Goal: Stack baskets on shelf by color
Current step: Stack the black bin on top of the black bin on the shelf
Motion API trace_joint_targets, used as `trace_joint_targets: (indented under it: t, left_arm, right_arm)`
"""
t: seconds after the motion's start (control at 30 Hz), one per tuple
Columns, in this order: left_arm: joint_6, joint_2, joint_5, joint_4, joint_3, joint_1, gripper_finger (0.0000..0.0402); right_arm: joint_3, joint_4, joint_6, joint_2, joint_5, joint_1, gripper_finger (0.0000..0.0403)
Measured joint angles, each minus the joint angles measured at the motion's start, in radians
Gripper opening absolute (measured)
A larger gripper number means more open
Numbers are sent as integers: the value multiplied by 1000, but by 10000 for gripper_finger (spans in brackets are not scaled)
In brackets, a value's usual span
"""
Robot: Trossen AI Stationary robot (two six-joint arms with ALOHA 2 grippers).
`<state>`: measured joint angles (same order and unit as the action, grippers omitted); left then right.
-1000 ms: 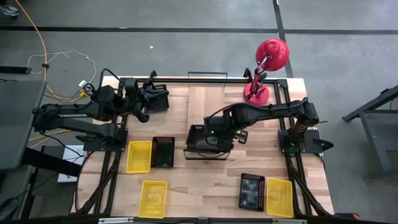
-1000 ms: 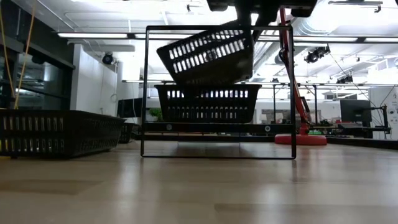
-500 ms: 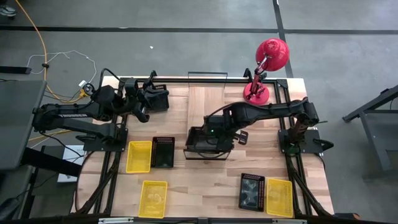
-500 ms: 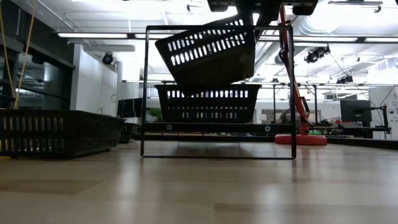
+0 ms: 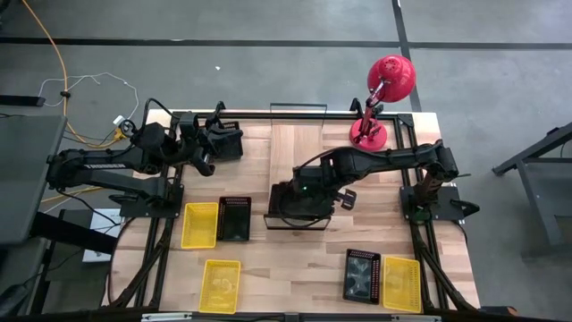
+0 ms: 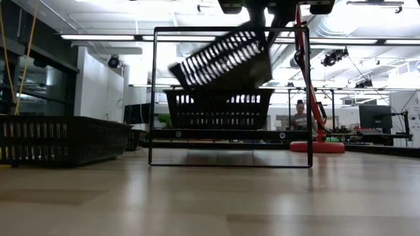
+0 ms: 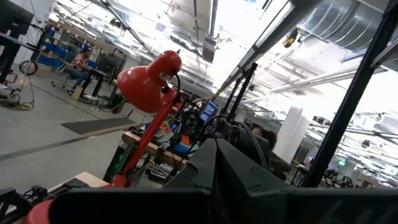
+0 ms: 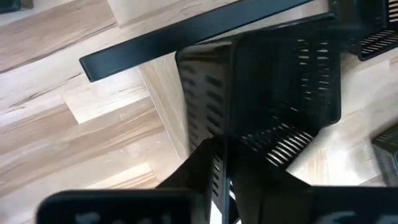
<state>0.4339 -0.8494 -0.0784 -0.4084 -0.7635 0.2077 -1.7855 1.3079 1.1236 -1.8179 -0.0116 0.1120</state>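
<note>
**A:** Start with the big things.

**B:** The planked table (image 5: 295, 259) fills the middle of the high view. The left arm (image 5: 98, 165) lies folded at the upper left. The right arm (image 5: 393, 161) reaches from the right edge toward the centre.

**A:** And the shelf?

**B:** The shelf (image 5: 290, 148) runs down the centre of that view, a pale board with a black wire rail at each short end. In the low view its near rail stands as a tall black rectangle in the middle. The red lamp (image 5: 389, 85) is at the upper right, just beyond the right arm.

**A:** Where are the baskets?

**B:** One black basket (image 6: 220, 108) sits level on the shelf, at the centre of the low view. A tilted black basket (image 6: 220, 62) hangs directly above it, its left end lower and close to the rim below. Another black one lies at the table's upper left. The rest lie on the table toward the bottom of the high view. At the lower left a yellow basket (image 5: 200, 224) sits beside a black one (image 5: 234, 219), with a second yellow basket (image 5: 221, 286) below them. At the lower right a black basket (image 5: 362, 275) sits beside a yellow one (image 5: 401, 283).

**A:** The grippers?

**B:** The right gripper (image 5: 308, 192) is at the tilted black basket's raised end. Its wrist view shows the slotted wall right against it. I cannot tell whether it is clamped on that wall or loosened. The left gripper (image 5: 219, 143) is pressed together on nothing, at the table's upper-left corner.
</note>
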Motion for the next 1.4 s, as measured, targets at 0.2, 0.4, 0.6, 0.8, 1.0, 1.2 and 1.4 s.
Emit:
trace_joint_targets:
  t: [0.2, 0.4, 0.6, 0.8, 1.0, 1.2, 1.4]
  left_arm:
    - [0, 0, 0, 0, 0, 0, 0]
    - [0, 0, 0, 0, 1, 0, 0]
    - [0, 0, 0, 0, 1, 0, 0]
    - [-8, 0, 0, 0, 1, 1, 0]
    - [-121, 0, -13, 33, 1, 1, 0]
    - [-165, 0, -11, 181, 1, 1, 0]
    - [-141, -20, -11, 522, 1, -1, 0]
  right_arm:
    - [0, -20, 0, 0, -4, 0, 84]
    - [0, -57, 2, 0, -45, 0, 106]
    - [0, -31, -6, 16, -102, 0, 98]
    - [1, 2, -203, 71, -95, 0, 18]
    - [0, 93, -641, 109, 30, 0, 4]
    - [69, 97, -822, 133, 80, 35, 0]
    - [420, -181, -1022, 319, 118, 56, 0]
